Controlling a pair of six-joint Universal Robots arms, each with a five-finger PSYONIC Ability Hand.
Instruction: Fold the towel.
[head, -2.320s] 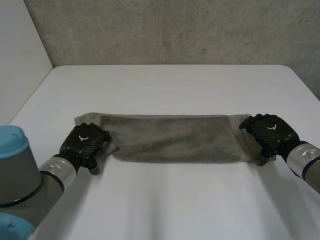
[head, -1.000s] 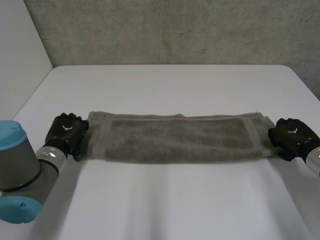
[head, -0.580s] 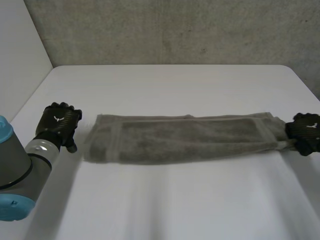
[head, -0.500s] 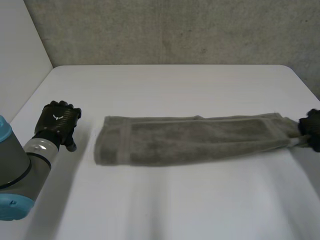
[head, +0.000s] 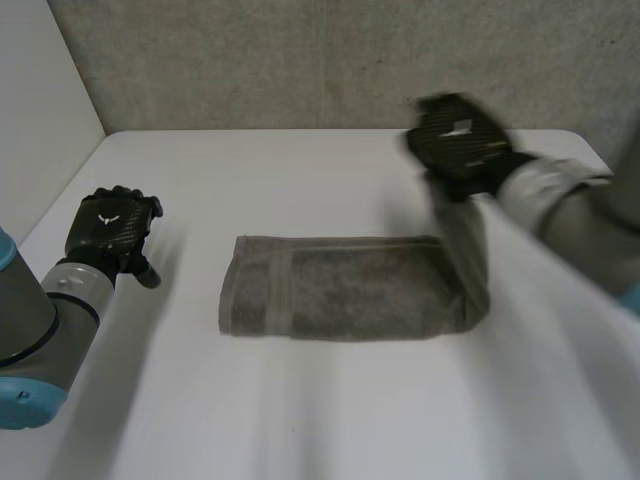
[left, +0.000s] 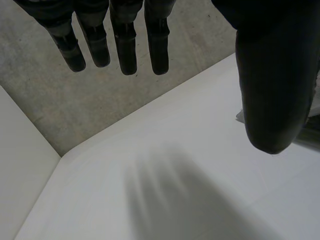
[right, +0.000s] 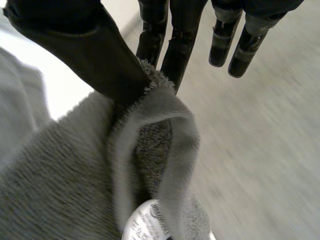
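Note:
A grey-green towel (head: 340, 300) lies as a long folded strip in the middle of the white table (head: 300, 170). Its right end rises off the table to my right hand (head: 455, 135), which hangs above the strip's right part. In the right wrist view the thumb (right: 100, 55) pinches the towel's hemmed edge (right: 150, 107) against the fingers, and a white label (right: 150, 225) shows under the cloth. My left hand (head: 110, 230) rests to the left of the towel, apart from it. Its fingers (left: 125, 45) are straight and hold nothing.
A grey concrete wall (head: 330, 60) runs behind the table's far edge. A pale side wall (head: 40, 110) stands at the left. Bare table lies in front of the towel and behind it.
My right hand has pulled the towel rightward, then lifted its right end up and back to the left over the strip. My left hand has come off the towel's left end and drawn away.

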